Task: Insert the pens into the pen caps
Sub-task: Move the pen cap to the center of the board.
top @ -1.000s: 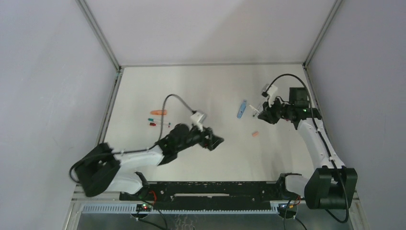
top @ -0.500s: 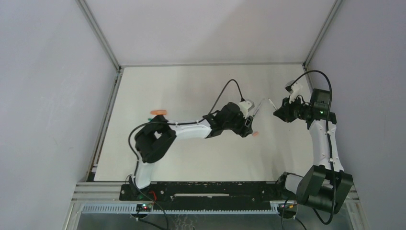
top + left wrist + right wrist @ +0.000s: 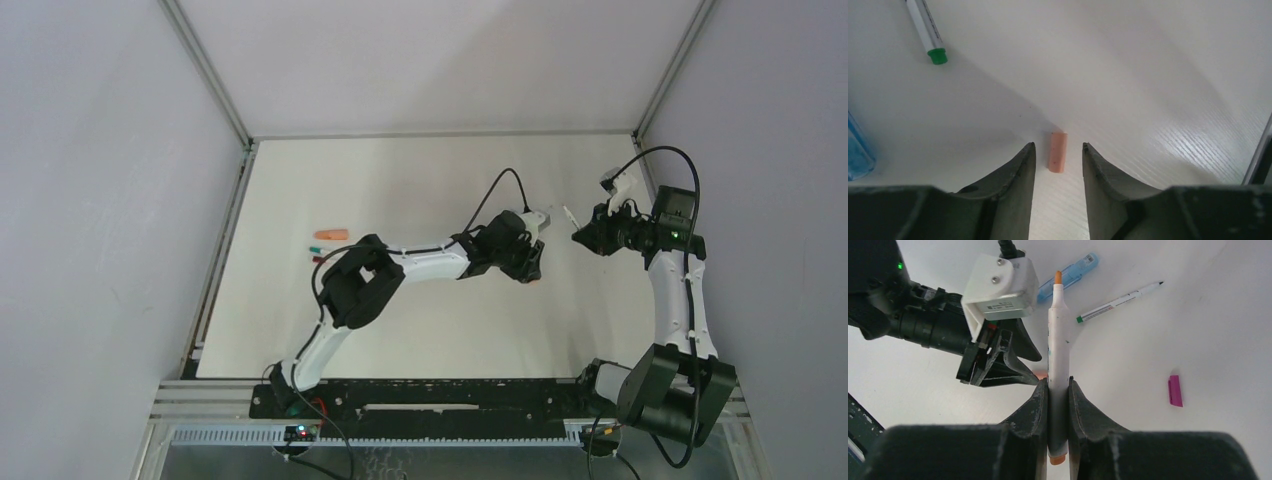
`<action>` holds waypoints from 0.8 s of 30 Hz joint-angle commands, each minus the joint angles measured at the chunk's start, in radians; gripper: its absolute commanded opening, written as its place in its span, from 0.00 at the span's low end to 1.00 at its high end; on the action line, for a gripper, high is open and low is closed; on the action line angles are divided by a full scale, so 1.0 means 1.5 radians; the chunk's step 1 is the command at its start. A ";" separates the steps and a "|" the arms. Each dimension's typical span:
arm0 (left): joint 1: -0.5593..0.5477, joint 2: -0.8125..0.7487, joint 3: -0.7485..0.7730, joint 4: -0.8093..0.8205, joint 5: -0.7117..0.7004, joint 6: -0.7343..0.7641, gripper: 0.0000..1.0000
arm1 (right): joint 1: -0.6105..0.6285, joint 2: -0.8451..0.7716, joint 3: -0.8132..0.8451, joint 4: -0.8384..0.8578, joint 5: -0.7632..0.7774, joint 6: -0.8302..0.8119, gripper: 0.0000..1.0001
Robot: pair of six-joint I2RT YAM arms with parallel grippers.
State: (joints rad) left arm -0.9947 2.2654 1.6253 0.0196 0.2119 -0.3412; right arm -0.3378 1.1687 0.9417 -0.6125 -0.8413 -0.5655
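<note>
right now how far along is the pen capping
Done: nothing clearly capped in the close views. In hand: the right gripper clamps an orange-tipped white pen; the left gripper straddles the salmon cap, jaws open. Remaining: join those, then the green-ended pen and magenta cap.

No legible text, only unreadably small print on the white camera housing (image 3: 1000, 285), the green-ended pen and the light blue item

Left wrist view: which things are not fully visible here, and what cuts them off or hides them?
- Green-ended pen: the barrel runs out past the top edge.
- Light blue item: only a corner shows at the left edge, so I cannot tell whether it is a cap or a pen.
- Dark strip: cut off by the right edge, so it cannot be identified.
- Salmon cap: seen whole, but I cannot tell which end is open.
</note>
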 commanded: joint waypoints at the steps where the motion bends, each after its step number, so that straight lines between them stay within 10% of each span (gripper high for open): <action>1: -0.011 0.024 0.067 -0.055 -0.028 0.003 0.40 | -0.004 -0.009 0.027 -0.002 -0.021 0.004 0.00; 15: -0.042 0.061 0.136 -0.157 -0.097 0.067 0.18 | -0.009 -0.011 0.027 -0.007 -0.030 -0.002 0.00; 24: -0.061 -0.074 -0.060 -0.137 -0.101 0.274 0.05 | -0.012 -0.014 0.027 -0.012 -0.040 -0.003 0.00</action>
State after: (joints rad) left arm -1.0725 2.2848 1.6863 -0.1356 0.0750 -0.1444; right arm -0.3477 1.1687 0.9417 -0.6212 -0.8715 -0.5667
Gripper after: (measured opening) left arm 0.079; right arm 0.203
